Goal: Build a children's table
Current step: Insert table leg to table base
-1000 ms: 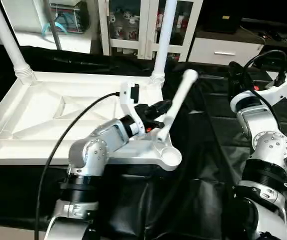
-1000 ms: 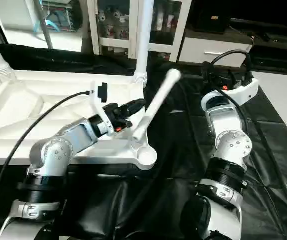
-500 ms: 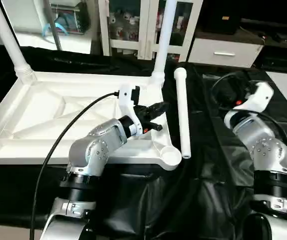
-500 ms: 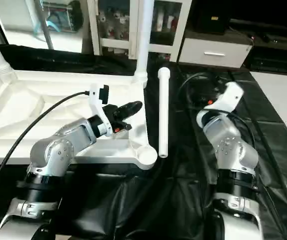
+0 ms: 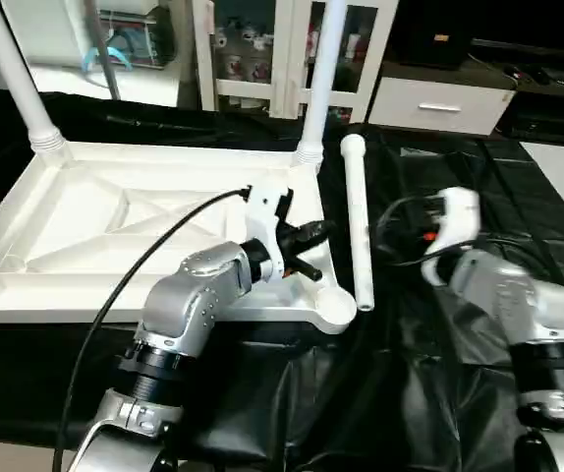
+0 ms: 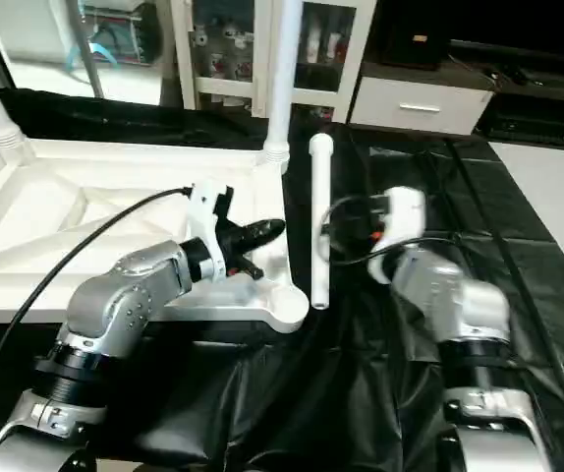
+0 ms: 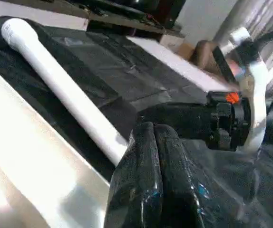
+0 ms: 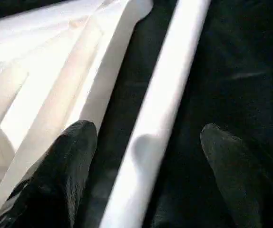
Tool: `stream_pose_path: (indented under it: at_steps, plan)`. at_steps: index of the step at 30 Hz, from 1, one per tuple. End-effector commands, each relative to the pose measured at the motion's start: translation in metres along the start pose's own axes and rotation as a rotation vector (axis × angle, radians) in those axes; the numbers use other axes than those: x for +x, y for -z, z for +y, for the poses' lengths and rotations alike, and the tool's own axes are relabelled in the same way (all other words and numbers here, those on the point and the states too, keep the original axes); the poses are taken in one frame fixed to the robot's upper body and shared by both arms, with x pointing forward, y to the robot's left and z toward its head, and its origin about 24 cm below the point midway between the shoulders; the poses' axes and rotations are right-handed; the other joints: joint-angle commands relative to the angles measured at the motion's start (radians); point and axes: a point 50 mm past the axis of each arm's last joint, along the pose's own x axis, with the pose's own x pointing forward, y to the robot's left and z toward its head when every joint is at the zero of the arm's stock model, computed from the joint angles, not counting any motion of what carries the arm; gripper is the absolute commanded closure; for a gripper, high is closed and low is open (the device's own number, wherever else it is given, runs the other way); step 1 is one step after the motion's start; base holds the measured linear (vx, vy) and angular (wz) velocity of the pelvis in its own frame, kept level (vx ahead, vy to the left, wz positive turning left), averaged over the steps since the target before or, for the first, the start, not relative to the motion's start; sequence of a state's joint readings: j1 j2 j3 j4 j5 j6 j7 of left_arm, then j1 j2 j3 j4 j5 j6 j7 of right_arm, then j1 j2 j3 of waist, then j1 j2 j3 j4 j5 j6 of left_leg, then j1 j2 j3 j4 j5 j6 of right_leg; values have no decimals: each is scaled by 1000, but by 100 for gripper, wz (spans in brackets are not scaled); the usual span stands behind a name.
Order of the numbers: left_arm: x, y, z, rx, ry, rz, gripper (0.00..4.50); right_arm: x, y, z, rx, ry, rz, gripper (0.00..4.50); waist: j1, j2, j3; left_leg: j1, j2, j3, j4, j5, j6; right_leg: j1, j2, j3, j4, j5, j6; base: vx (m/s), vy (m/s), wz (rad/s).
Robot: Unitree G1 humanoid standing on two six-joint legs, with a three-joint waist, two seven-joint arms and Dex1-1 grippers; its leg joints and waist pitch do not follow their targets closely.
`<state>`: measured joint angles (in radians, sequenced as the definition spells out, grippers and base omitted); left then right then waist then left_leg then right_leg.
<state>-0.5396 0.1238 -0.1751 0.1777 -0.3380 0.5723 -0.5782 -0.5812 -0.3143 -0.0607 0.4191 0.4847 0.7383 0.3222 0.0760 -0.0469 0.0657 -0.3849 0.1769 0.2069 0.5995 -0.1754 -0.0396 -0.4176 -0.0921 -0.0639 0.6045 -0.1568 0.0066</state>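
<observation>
Dropped flat beside the tabletop (image 5: pixel 85 226), the leg (image 5: pixel 359 226) lies just beyond the right tool's (image 8: pixel 143 142) spread fingers.

The white plastic square tabletop (image 5: pixel 95 221) lies upside down on the black-draped desk (image 5: pixel 479 177), its raised rim and X-shaped ribs facing up. Two long white tapered round legs (image 5: pixel 326 74) stand upright in its two far corner sockets. The round near-right corner socket (image 5: pixel 336 308) is empty. A third loose white leg (image 5: pixel 358 221) lies flat on the desk just beside the tabletop's right edge, roughly parallel to it.
</observation>
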Motion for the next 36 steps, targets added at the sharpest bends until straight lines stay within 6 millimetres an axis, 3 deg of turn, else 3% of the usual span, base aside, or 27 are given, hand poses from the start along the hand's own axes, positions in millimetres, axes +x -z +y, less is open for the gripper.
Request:
stream_pose_path:
  at_steps: [1,2,4,6,9,15,21,23,36]
  plan:
    - [0,4,-4,66,31,33,450,3,-1,1,-36,13,24,38,-1,-13,-75,21,47,-22,-66,-176,-3,47,-54,42,-75,-295,-160,0,0,0]
    - [-7,9,-10,223,126,110,450,12,7,2,-96,48,102,24,-2,-24,-75,23,50,-26,-67,-181,-13,45,-55,40,-75,-316,-151,0,0,0]
    - [-11,12,-11,282,160,140,450,15,11,2,-126,65,134,13,-3,-13,-74,25,51,-26,-68,-188,-31,39,-56,42,-72,-324,-146,0,0,0]
    - [-18,14,-12,369,200,195,450,19,19,2,-166,82,199,13,-7,-16,-73,30,52,-24,-71,-205,-51,37,-53,43,-69,-289,-154,0,0,0]
    - [-21,14,-10,404,197,211,450,20,26,0,-202,101,260,13,-8,-17,-72,28,52,-26,-74,-215,-65,41,-52,43,-64,-268,-164,0,0,0]
    - [-21,14,-8,430,184,222,450,19,31,-8,-240,132,309,13,-7,-22,-71,26,50,-26,-73,-241,-73,42,-55,46,-67,-301,-150,0,0,0]
    - [-20,13,-8,451,198,219,450,13,19,-18,-171,127,266,89,-4,-20,-74,28,50,-27,-71,-239,-70,43,-54,46,-66,-293,-154,0,0,0]
    - [-20,13,-8,451,198,219,450,13,19,-18,-170,126,265,89,-5,-20,-73,26,50,-27,-71,-237,-69,43,-54,45,-65,-281,-159,0,0,0]
    - [-20,13,-6,451,185,211,450,3,20,-36,-20,166,187,217,-12,-23,-78,25,50,-25,-66,-213,-49,45,-56,44,-63,-272,-178,0,0,0]
